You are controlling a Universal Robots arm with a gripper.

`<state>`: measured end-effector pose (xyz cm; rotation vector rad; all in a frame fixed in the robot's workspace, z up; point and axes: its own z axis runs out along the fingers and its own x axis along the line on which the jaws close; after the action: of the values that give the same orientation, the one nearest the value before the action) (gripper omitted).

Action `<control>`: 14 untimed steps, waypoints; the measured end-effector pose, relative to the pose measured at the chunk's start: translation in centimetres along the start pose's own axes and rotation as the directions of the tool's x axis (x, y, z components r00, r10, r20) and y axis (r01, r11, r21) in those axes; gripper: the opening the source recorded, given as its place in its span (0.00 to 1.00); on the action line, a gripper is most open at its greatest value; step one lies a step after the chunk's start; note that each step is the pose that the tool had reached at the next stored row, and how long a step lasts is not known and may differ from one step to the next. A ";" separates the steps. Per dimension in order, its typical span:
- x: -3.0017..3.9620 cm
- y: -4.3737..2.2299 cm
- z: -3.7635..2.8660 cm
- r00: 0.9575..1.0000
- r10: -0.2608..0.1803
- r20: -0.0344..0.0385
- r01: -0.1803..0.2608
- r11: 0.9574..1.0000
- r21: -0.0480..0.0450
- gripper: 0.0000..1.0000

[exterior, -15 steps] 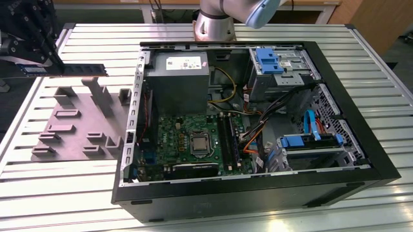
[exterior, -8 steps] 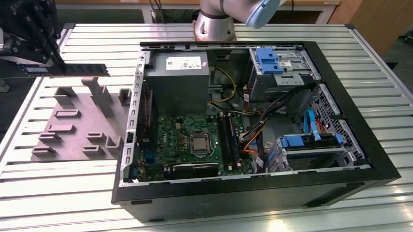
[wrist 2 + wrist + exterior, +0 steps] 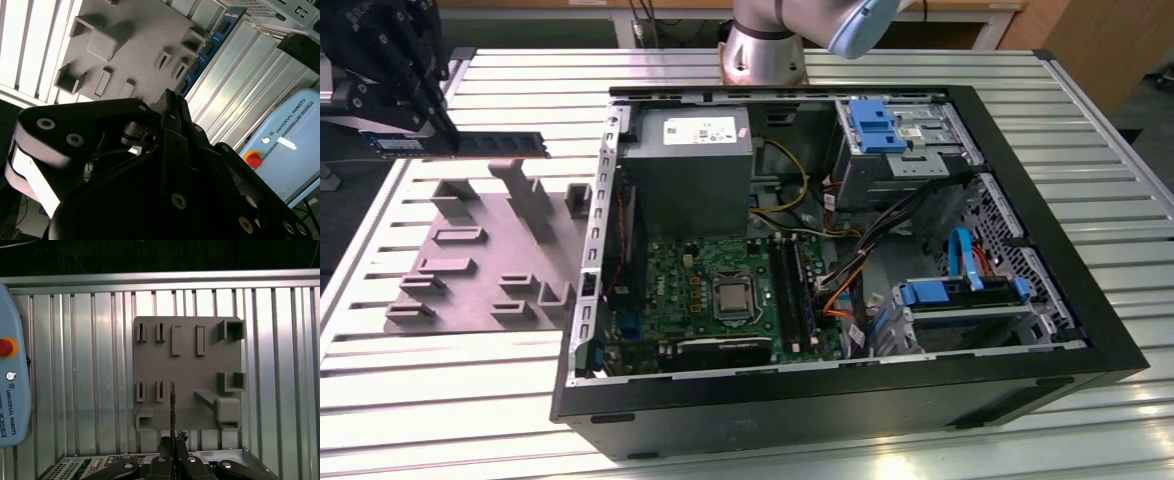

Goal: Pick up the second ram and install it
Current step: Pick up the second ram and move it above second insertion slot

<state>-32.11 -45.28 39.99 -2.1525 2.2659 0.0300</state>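
Slippage is the main hazard at this point. The pincer (image 3: 438,136) is closed on the memory stick (image 3: 480,144), clamping its flat faces somewhat off-centre, so the longer part of the stick projects sideways from the fingers with no support. The stick hangs level and clear of everything, above the grey fixture plate (image 3: 480,250) that lies directly below the pincer. In the first wrist view the stick (image 3: 172,405) appears edge-on, running straight out from the fingertips across the plate (image 3: 200,365). Because the grip is off-centre, a knock on the free end would probably lever the stick round between the pads, and a tilted stick would not meet a slot squarely. The upright blocks (image 3: 520,185) on the plate stand beneath the free end and are the nearest things it could strike. The open computer case (image 3: 1067,330) stands well to the side of the pincer, beyond the stick's free end, and its side wall (image 3: 600,200) lies between the pincer and the motherboard (image 3: 707,290). A low path across would likely catch that wall. Inside the case, loose cables (image 3: 854,265) lie just beside the memory slots (image 3: 790,290) and could snag the stick or be trapped under it. Whether a slot is free and its latches are open cannot be told from these views. Pressing down with the notch misaligned, or with uneven force, could damage the contacts or flex the board.
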 end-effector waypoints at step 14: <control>-0.04 -0.72 0.00 1.000 0.000 0.000 0.000 1.000 0.000 0.14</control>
<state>-31.38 -45.28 39.98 -2.1525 2.2659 0.0300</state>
